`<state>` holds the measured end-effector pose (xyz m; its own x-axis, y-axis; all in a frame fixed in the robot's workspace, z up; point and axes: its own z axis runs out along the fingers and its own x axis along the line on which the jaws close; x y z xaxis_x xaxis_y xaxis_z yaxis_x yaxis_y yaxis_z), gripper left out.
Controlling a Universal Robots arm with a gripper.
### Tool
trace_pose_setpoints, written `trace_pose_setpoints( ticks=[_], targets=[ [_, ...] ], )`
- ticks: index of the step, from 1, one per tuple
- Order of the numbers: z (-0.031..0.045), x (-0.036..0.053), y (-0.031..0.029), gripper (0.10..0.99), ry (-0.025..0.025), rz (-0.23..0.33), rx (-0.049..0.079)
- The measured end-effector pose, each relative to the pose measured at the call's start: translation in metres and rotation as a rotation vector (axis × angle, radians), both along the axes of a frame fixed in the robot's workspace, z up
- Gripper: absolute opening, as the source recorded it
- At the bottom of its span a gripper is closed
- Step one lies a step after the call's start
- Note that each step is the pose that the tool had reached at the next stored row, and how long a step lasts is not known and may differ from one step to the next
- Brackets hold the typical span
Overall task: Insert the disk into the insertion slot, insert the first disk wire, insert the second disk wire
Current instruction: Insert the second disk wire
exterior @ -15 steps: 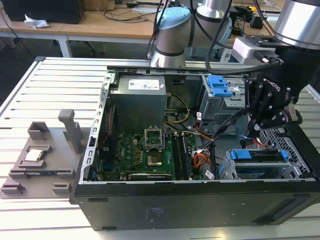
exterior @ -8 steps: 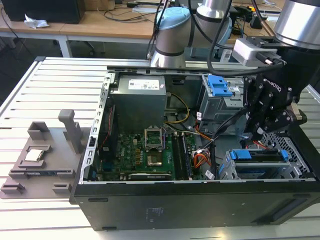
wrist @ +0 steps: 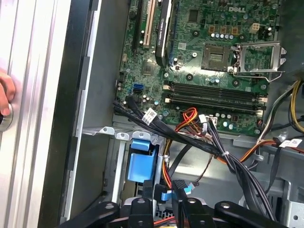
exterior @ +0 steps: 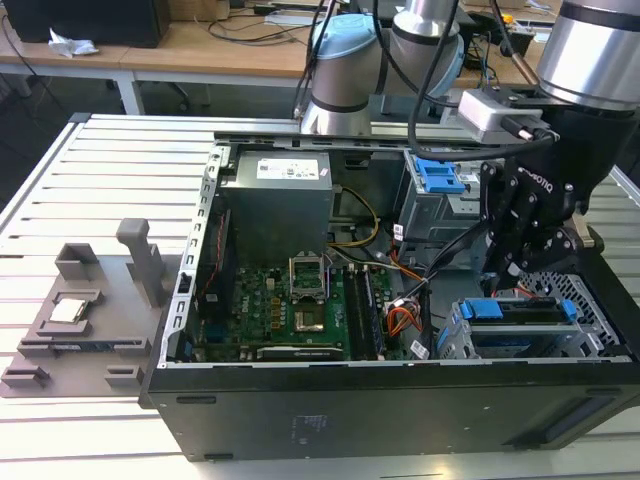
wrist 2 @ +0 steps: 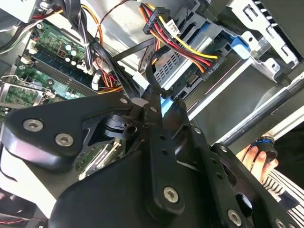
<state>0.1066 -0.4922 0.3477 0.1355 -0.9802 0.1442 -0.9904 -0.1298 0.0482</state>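
The disk (exterior: 520, 311), silver in a blue carrier, lies inside the insertion slot (exterior: 592, 322), a perforated metal cage at the front of the open case on the exterior view's right. My black gripper (exterior: 497, 282) hangs just behind that cage. In both wrist views its fingers (wrist: 178, 191) stand close together on a black disk wire with a blue plug (wrist: 164, 195), right at the disk's blue carrier (wrist: 141, 162). The same blue plug (wrist 2: 165, 106) sits between the fingertips (wrist 2: 151, 92). A connector with red, yellow and black wires (wrist 2: 209, 66) rests at the disk's edge.
The motherboard (exterior: 300, 300) fills the case's middle, with loose cable bundles (wrist: 223, 152) crossing toward the cage. A taller bay with a blue latch (exterior: 440, 178) stands behind. A person's hand (wrist 2: 255, 160) rests outside the case wall. A grey fixture (exterior: 90, 310) lies on the table.
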Motion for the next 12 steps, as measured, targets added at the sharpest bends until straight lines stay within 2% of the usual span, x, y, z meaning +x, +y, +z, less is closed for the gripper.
trace_pose_setpoints(
  ticks=[2,3,4,6,7,8,12],
  targets=[
    [-0.0034,-0.0001,0.0012,0.302,0.0,0.002,-0.012],
    [-0.0052,-0.0001,0.002,0.302,0.0,0.004,-0.023],
    [-0.0062,-0.0001,0.0023,0.302,0.0,0.006,-0.042],
    [-0.0065,-0.0001,0.0023,0.302,0.0001,0.008,-0.071],
    [-0.0066,-0.0001,0.0023,0.302,0.0001,0.008,-0.079],
    [-0.0066,0.0,0.0021,0.302,0.0001,0.008,-0.084],
    [-0.0066,-0.0001,0.002,0.286,0.0001,0.008,-0.085]
  ],
)
